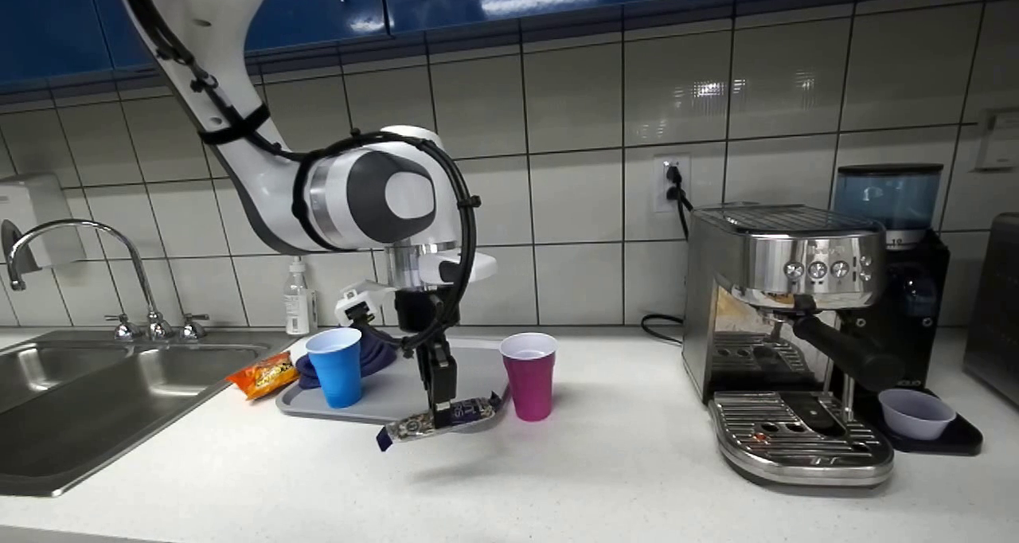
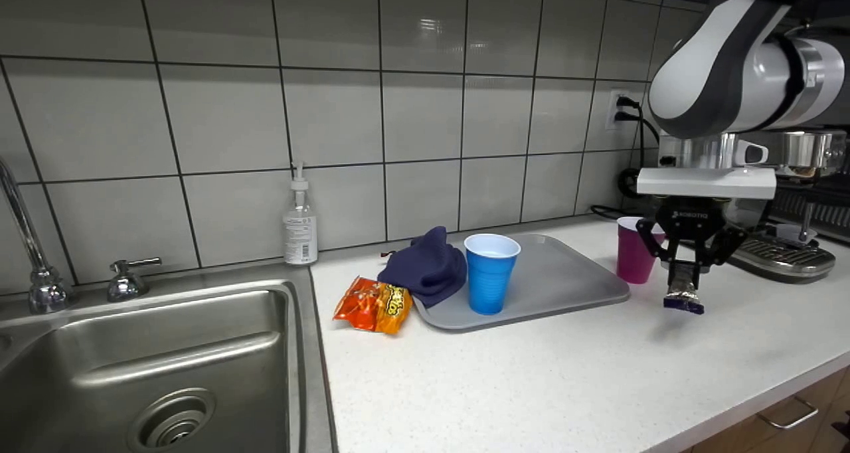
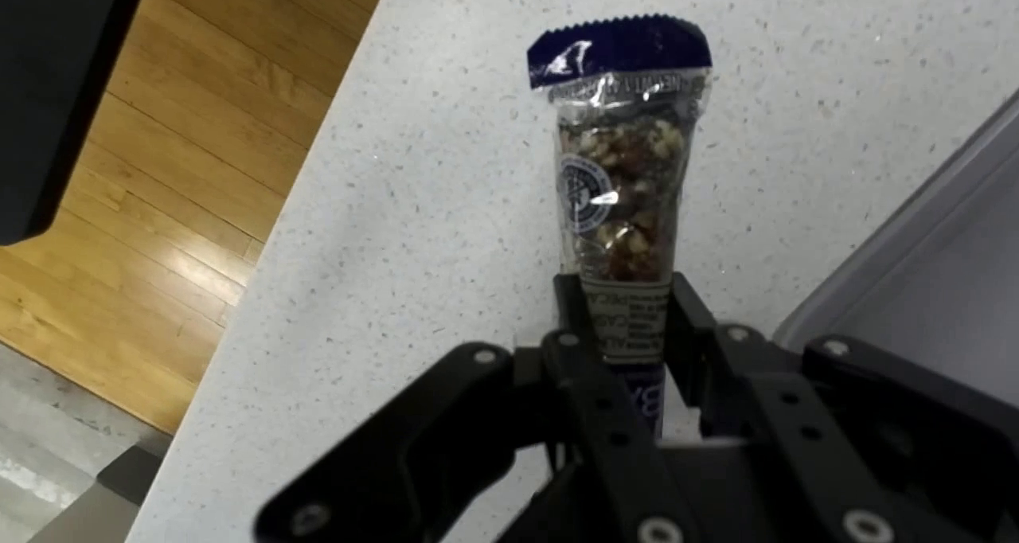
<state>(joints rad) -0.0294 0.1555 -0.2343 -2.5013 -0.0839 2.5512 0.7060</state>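
- End effector [image 3: 625,312]: clamped on bar [image 3: 629,193], gripping it across its width near mid-length. Firm hold, by the look of it.
- Bar location: directly in the grip, held clear of the surface [image 1: 629,479], on the front-edge side of the tray [image 2: 564,287].
- Key relation: bar's long axis runs crosswise to the closing direction. Purple end points toward the sink [image 2: 312,360], slanting toward the front edge; opposite end points toward the pink cup [image 1: 531,384].
- Tilt: sink-side end sits lower in an exterior view; cannot separate true tilt from turn.
- Pink cup: upright, just beyond that opposite end; seems apart, depth gap unclear.
- Toward back edge: tray, with blue cup [image 1: 336,376] upright at its sink-side end, cloth [image 2: 425,267] over its corner.
- Bag [image 2: 375,305]: on surface, just beside cloth, near the sink-side edge.
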